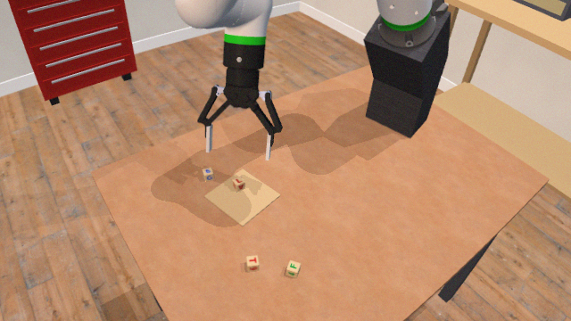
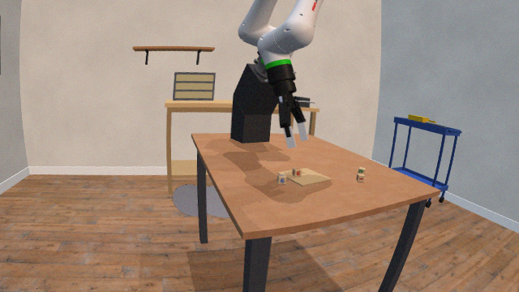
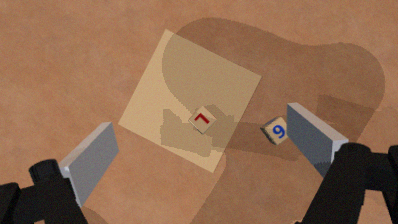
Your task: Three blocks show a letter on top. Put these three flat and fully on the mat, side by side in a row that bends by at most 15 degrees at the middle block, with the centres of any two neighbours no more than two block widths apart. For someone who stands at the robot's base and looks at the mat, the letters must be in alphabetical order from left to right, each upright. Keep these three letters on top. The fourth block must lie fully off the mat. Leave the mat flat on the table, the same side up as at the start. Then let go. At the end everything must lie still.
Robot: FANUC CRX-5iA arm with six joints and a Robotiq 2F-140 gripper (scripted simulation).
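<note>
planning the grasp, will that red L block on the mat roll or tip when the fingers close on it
The L block is a small cube sitting flat on the mat, so it probably won't roll. It sits turned against the open gripper, so closing fingers may twist it, and the thin mat might slide.

Wrist view: the T block (image 1: pixel 252 263) and F block (image 1: pixel 293 268) fall outside the frame, and the gripper (image 3: pixel 202 145) is cut by the lower edge (only two grey pads and dark finger links show). Top view: arm (image 1: pixel 232 18) cropped at the upper edge, red drawer cabinet (image 1: pixel 71 42) cropped at top left. Exterior view: top letters on all four blocks too small to read.
</note>
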